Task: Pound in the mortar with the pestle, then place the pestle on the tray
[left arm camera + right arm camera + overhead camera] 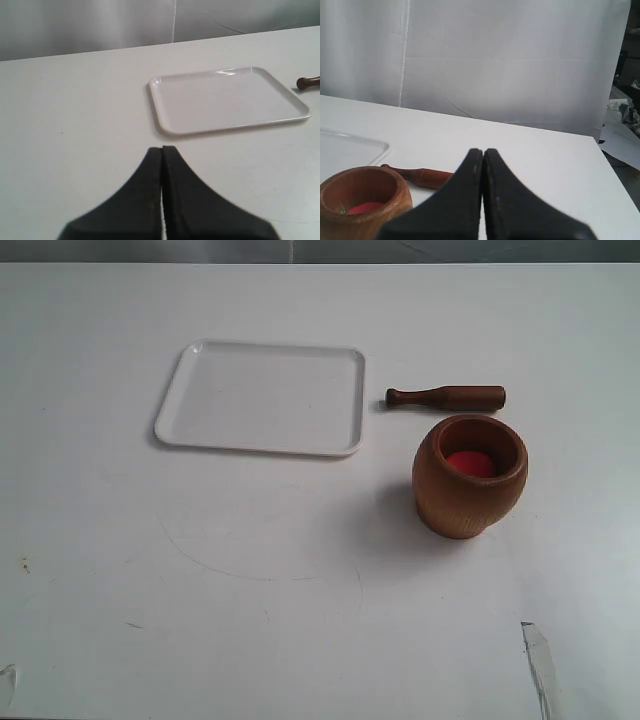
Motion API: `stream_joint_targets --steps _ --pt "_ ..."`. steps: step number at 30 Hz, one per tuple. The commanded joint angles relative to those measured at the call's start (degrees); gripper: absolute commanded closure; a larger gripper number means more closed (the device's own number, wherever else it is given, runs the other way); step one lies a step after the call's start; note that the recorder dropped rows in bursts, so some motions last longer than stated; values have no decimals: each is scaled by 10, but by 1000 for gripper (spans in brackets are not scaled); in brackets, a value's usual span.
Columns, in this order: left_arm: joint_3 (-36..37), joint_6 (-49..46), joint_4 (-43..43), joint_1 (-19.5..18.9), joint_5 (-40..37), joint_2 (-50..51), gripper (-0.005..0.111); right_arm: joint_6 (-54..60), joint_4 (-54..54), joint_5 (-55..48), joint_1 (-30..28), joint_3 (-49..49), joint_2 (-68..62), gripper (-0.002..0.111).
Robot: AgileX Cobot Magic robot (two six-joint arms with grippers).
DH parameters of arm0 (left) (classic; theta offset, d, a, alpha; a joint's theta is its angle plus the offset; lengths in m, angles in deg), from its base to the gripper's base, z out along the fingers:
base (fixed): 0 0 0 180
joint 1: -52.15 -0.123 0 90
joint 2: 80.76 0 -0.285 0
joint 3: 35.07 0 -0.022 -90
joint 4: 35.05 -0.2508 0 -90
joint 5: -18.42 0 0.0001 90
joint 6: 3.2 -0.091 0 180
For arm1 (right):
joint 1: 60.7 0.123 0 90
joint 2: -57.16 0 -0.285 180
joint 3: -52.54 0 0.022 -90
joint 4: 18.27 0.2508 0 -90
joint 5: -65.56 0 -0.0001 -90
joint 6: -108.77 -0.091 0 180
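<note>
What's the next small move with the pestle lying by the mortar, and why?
Probably open the right tool and reach for the pestle. It lies flat on the table beside the mortar, unheld. That tool is shut, and the pestle is on its side of the scene.

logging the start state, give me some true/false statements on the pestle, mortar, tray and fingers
1. The pestle lies on the table, outside the mortar. True.
2. The pestle is on the tray. False: it lies beside the tray.
3. The mortar stands upright with red inside. True.
4. The left fingers are spread wide. False: they are pressed together.
5. The right fingers grip the pestle. False: they are shut on nothing.
</note>
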Motion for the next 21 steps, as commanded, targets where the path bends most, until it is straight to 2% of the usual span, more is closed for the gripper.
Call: stream_joint_targets --steps 1,11,21 --pt "0 5 4 4 2 -1 107 -4 -4 3 -4 2 2 108" --pt "0 5 4 4 2 -1 107 -4 -2 5 -4 2 2 108" --pt "0 5 4 4 2 -1 107 -4 125 24 -4 2 2 108"
